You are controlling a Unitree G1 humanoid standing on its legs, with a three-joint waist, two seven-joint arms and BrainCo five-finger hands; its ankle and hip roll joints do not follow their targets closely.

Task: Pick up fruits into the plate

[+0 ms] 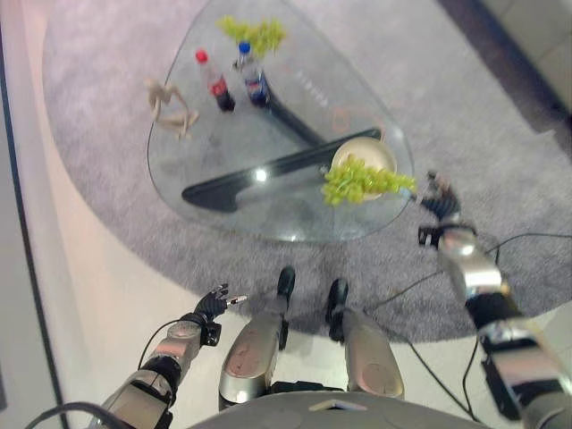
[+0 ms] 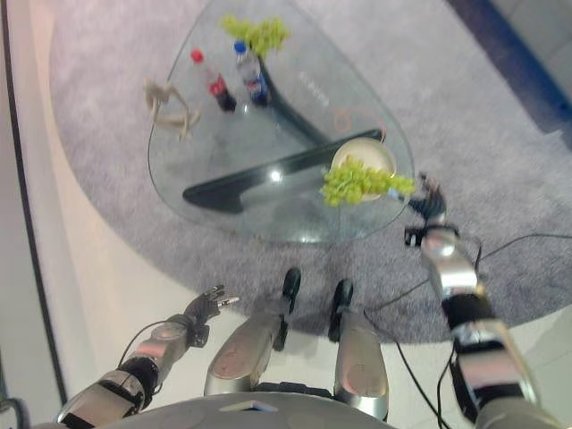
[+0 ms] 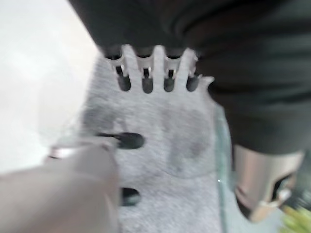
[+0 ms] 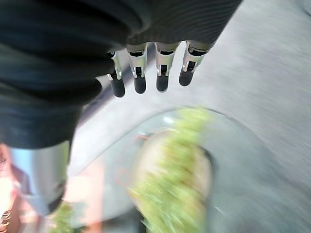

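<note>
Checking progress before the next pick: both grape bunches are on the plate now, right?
Not quite. One green grape bunch lies on the plate; the other grape bunch sits at the glass table's far edge, as the left eye view shows.

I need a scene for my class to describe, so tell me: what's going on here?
A humanoid robot stands at a glass table, sorting fruit. One bunch of green grapes already lies on the cream plate at the near right corner. Its right hand hangs open beside that corner, holding nothing. A second grape bunch waits at the far edge, and the left hand is low, open.
</note>
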